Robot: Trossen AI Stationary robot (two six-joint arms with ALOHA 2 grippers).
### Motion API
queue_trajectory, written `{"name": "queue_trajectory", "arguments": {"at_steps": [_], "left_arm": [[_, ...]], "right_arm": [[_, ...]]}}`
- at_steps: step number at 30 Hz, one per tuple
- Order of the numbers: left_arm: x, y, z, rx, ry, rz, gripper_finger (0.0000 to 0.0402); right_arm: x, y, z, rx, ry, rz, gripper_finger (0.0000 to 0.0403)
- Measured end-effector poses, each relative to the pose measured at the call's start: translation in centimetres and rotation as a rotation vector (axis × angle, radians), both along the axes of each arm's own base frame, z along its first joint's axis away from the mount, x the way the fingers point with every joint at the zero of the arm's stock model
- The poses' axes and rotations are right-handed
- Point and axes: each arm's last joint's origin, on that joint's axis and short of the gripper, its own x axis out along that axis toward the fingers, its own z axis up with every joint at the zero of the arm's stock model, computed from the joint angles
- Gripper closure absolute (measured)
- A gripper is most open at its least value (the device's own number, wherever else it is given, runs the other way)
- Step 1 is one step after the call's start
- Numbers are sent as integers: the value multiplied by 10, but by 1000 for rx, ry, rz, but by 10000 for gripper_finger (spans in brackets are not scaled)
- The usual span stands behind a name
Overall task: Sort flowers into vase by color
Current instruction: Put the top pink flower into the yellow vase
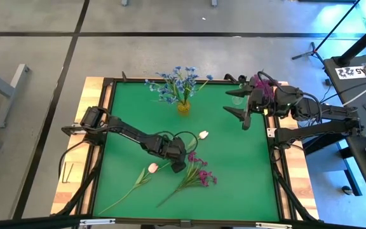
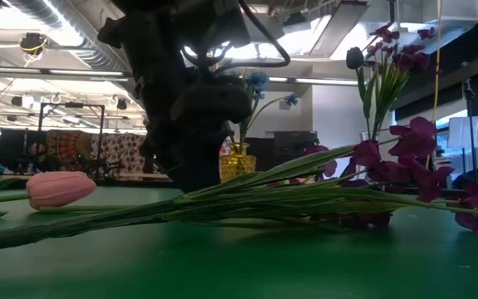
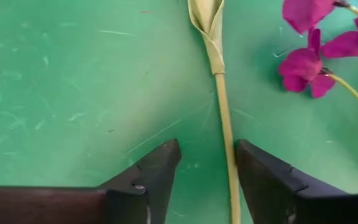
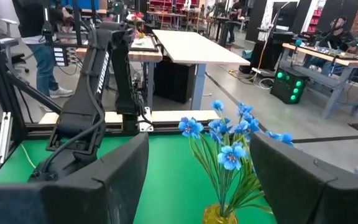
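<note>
My left gripper (image 3: 207, 146) is open and points down at the middle of the table (image 1: 180, 164). Its fingers stand on either side of a thin pale-green stem (image 3: 224, 118) that lies flat on the mat and ends in a folded leaf (image 3: 208, 22). I cannot tell whether they touch it. A white tulip (image 1: 203, 134), a pink tulip (image 1: 152, 168) and a magenta bunch (image 1: 202, 175) lie on the mat around the gripper. Blue flowers (image 1: 178, 83) stand in a yellow vase (image 1: 183, 107). My right gripper (image 1: 242, 117) hangs open above the table's far right, facing the blue flowers (image 4: 229, 134).
Magenta flowers (image 2: 388, 66) stand upright in a clear vase near the far right corner. The pink tulip's stem (image 1: 122, 194) and the magenta stems (image 1: 173, 191) run toward the near edge. Bare green mat (image 1: 246, 172) shows on the right half. People and desks are beyond the table.
</note>
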Motion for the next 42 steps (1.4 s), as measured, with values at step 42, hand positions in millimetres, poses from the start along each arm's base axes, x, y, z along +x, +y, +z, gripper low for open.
{"name": "queue_trajectory", "arguments": {"at_steps": [42], "left_arm": [[-68, -10, 184, 454, -641, 151, 401]], "right_arm": [[-9, 2, 7, -27, -48, 52, 126]]}}
